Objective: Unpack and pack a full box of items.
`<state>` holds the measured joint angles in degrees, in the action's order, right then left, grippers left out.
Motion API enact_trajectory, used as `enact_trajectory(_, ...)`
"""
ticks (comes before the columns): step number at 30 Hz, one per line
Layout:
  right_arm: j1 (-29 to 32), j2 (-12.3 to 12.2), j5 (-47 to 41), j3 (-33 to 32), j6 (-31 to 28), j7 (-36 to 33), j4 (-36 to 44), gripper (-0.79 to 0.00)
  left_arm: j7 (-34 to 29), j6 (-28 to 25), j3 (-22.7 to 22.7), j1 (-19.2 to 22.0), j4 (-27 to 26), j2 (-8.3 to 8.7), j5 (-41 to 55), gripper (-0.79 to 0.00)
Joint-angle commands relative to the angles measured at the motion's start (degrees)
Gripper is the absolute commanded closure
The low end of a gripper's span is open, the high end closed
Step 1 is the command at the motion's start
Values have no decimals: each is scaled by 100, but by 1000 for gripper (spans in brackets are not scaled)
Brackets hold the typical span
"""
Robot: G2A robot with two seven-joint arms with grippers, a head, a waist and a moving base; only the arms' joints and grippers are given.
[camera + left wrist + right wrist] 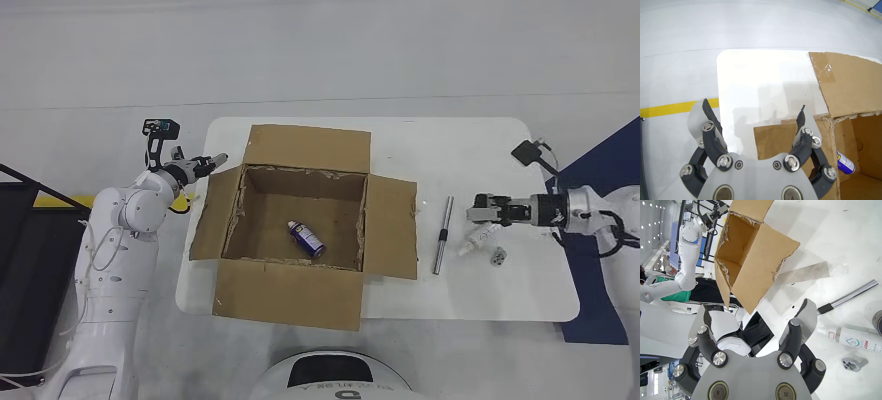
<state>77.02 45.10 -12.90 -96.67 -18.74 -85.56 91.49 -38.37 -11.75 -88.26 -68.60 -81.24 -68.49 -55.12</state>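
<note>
Two claws, both spread open and carrying nothing. Nearest the box, the left claw (754, 104) is hovering over the far left corner of the worktop (762, 75), just off the cardboard box (848, 89), with the left flap (780, 140) lying below and ahead of it. Opposite, the right claw (755, 307) is hanging over the right part of the worktop, well apart from the box opening. It is hanging beside four things lying out on the surface: a metal rod (851, 294), a white bottle (849, 338), a small metal bracket (854, 364) and a dark cylinder.

One item is sitting inside the box: a blue spray can (306, 238), lying flat near the middle of the box floor, a little toward the robot-side wall. Its long axis is running diagonally across the floor, square to no wall. From the left claw it is lying inward and toward the robot, past the left flap and down behind the left wall.

Judgement: the left claw is standing nearer. The right claw would be crossing the right flap (392, 228) and more floor.

Room: the can is lying apart from all four walls, so fingers turned across its axis should be finding space on both sides. Edges to mind are the torn wall rims and the splayed flaps. A low approach is risking a snag, so entry from above is looking safer. The can is round and may roll if nudged.
</note>
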Motion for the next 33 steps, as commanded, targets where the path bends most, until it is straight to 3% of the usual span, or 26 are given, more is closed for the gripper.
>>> enact_trajectory(1,0,0,-1,-1,0,1,0,-785,0,0,0,0,0,0,0,-785)
enact_trajectory(8,359,-81,629,-224,-104,106,-527,-785,0,0,0,0,0,0,0,-785)
enact_trajectory(14,1303,-192,1716,-966,-351,621,-502,-785,0,0,0,0,0,0,0,-785)
enact_trajectory(18,1835,-208,2676,-1138,160,1019,9,-650,0,0,0,0,0,0,0,-785)
enact_trajectory(22,1982,-210,3596,-801,739,1129,391,-560,0,0,0,0,0,0,0,-785)
enact_trajectory(33,1508,-200,4702,29,1777,1076,281,-517,0,0,0,0,0,0,0,-785)
